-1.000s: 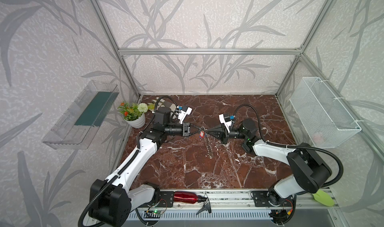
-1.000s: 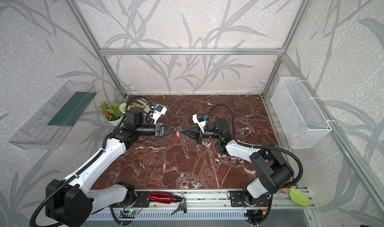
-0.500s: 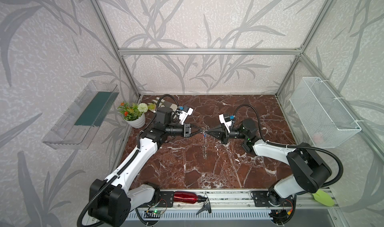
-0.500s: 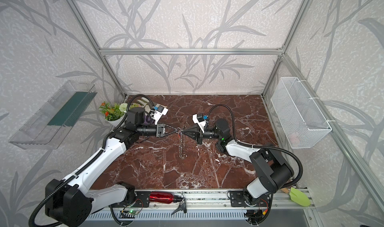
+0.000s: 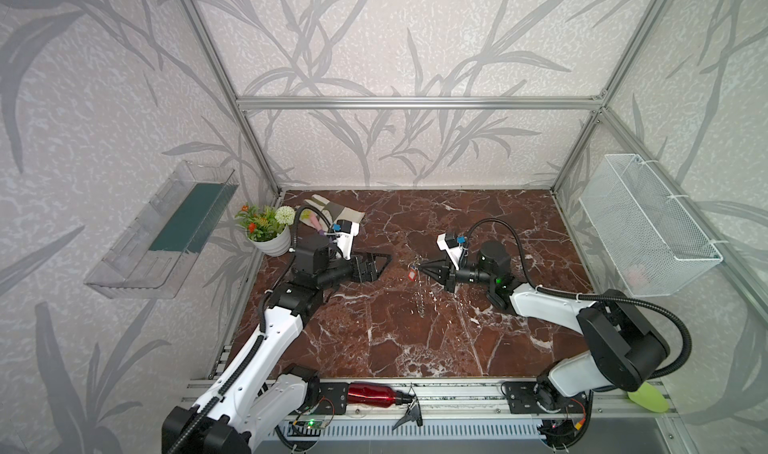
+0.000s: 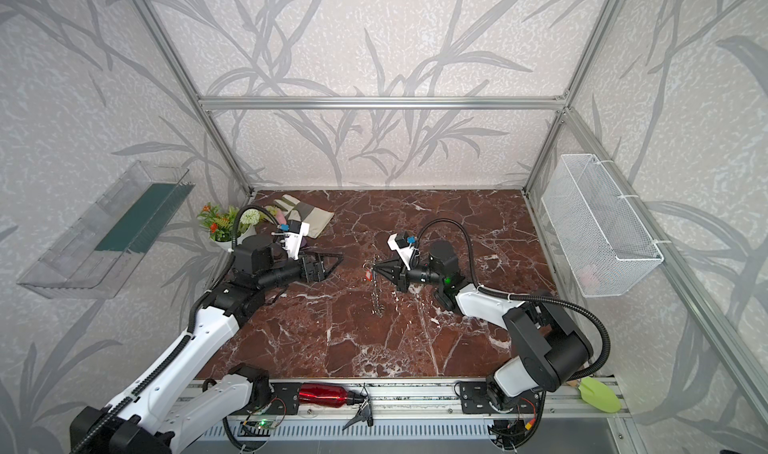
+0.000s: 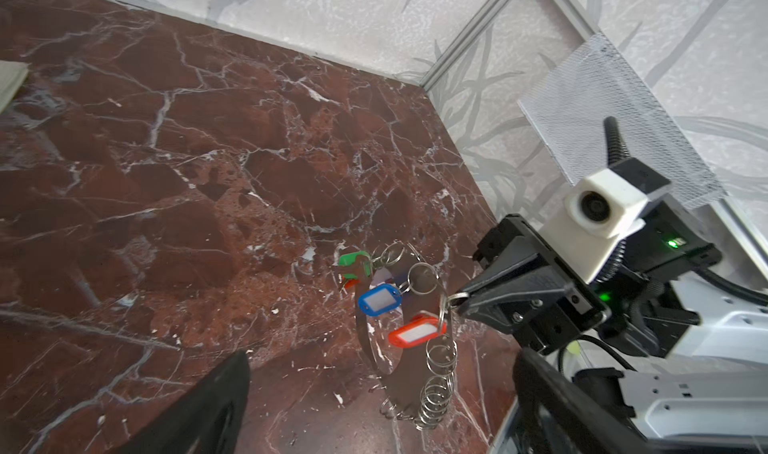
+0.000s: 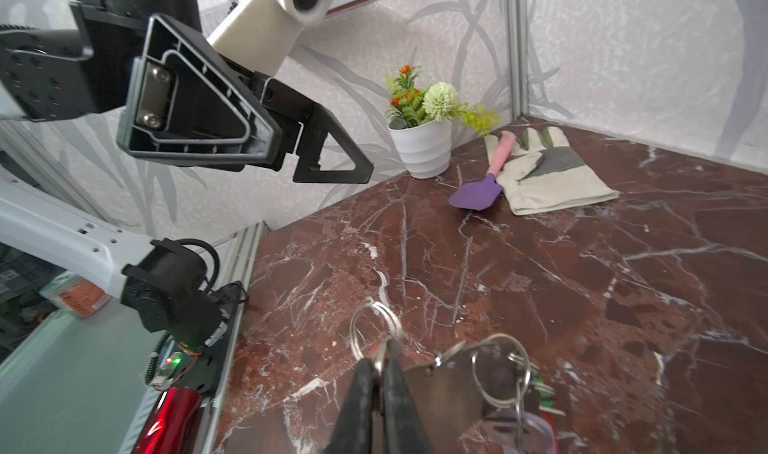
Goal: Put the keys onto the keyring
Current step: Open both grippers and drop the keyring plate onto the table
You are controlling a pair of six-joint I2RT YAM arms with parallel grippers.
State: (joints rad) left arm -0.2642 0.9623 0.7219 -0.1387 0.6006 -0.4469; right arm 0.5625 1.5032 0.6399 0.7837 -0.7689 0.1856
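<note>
The keyring (image 7: 409, 373), a flat grey plate edged with small split rings, hangs upright above the marble floor (image 5: 415, 339). My right gripper (image 8: 382, 358) is shut on one of its split rings (image 8: 374, 327). In both top views the keyring (image 5: 420, 292) (image 6: 377, 294) dangles below the right gripper (image 5: 419, 267) (image 6: 374, 268). Keys with green (image 7: 353, 260), blue (image 7: 379, 300) and red (image 7: 417, 331) tags hang from its rings. My left gripper (image 5: 382, 265) (image 6: 334, 266) stands wide open to the left of the keyring, holding nothing. Its fingers (image 7: 208, 410) are apart from the plate.
A white flower pot (image 5: 270, 240), a work glove (image 5: 332, 213) and a purple spatula (image 8: 476, 194) lie at the back left. A red bottle (image 5: 370, 393) rests on the front rail. A wire basket (image 5: 648, 231) hangs on the right wall and a clear shelf (image 5: 166, 231) on the left.
My left gripper has opened wide and let go at the ring by the red tag. The gap between the grippers has grown. The keyring now hangs from the right gripper alone.
</note>
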